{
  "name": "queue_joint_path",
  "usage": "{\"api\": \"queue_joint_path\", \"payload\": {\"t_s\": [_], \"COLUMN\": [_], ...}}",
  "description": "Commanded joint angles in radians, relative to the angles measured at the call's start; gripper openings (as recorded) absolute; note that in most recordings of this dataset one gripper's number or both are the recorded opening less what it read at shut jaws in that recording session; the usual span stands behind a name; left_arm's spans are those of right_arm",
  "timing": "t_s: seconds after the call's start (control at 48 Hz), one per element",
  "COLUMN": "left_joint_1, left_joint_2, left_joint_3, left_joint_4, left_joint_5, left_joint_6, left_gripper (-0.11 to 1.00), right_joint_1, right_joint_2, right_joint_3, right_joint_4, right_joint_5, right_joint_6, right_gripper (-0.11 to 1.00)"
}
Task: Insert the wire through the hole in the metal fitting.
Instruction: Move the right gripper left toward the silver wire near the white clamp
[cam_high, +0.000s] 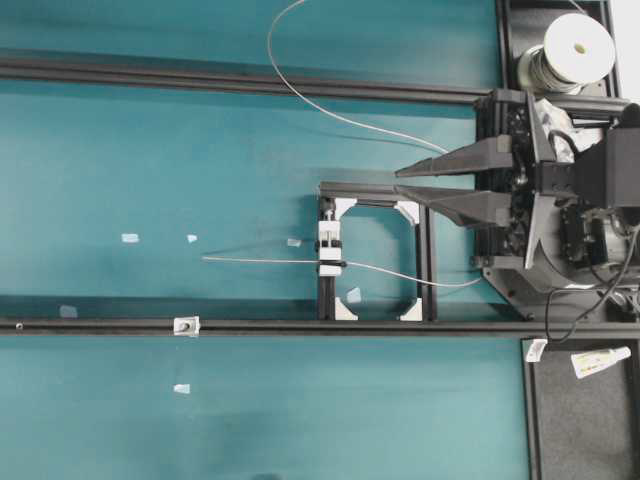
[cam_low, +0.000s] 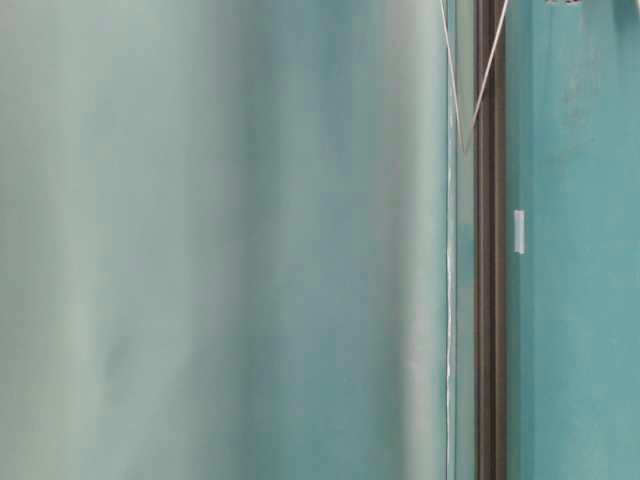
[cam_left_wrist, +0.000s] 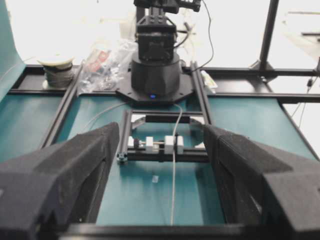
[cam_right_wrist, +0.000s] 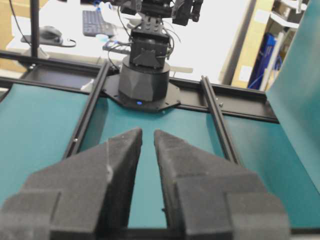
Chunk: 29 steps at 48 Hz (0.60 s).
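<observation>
Right gripper (cam_high: 405, 181) slightly open, empty; wire (cam_high: 260, 261) lies apart below it; left gripper (cam_left_wrist: 161, 142) wider, empty.

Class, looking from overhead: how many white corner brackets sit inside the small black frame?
4 brackets, one per corner of the frame: top left, top right, bottom left, bottom right. None seems hidden.

I saw a teal bench (cam_high: 150, 140) crossed by black rails (cam_high: 250, 326). On it sat a small black frame (cam_high: 375, 255) holding a white clamp block (cam_high: 331, 245); the wire (cam_high: 260, 260) ran through that block, its free end out over the teal. The metal fitting (cam_high: 186, 325) rested on the nearer rail. Small white tape scraps (cam_high: 130, 238) lay scattered about the surface.
</observation>
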Motion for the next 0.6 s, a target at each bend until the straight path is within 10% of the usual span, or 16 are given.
{"api": "queue_joint_path", "payload": {"t_s": [0.0,0.291,0.583], "left_joint_1": [0.048,0.075,0.075], "left_joint_2": [0.014,0.017,0.202], "left_joint_3": [-0.018,-0.006,0.025], "left_joint_4": [-0.052,-0.044,-0.044], "left_joint_5": [-0.014,0.009,-0.04], "left_joint_6": [-0.014,-0.002,-0.005], "left_gripper": [0.24,-0.09,0.31], "right_joint_1": [-0.008,-0.028,-0.029], "right_joint_2": [0.006,0.103,0.215], "right_joint_3": [0.002,0.003,-0.015], "right_joint_4": [-0.002,0.0,0.0], "right_joint_5": [-0.006,-0.008,-0.017], "right_joint_6": [0.002,0.032,0.06], "right_gripper": [0.24,-0.03,-0.02]}}
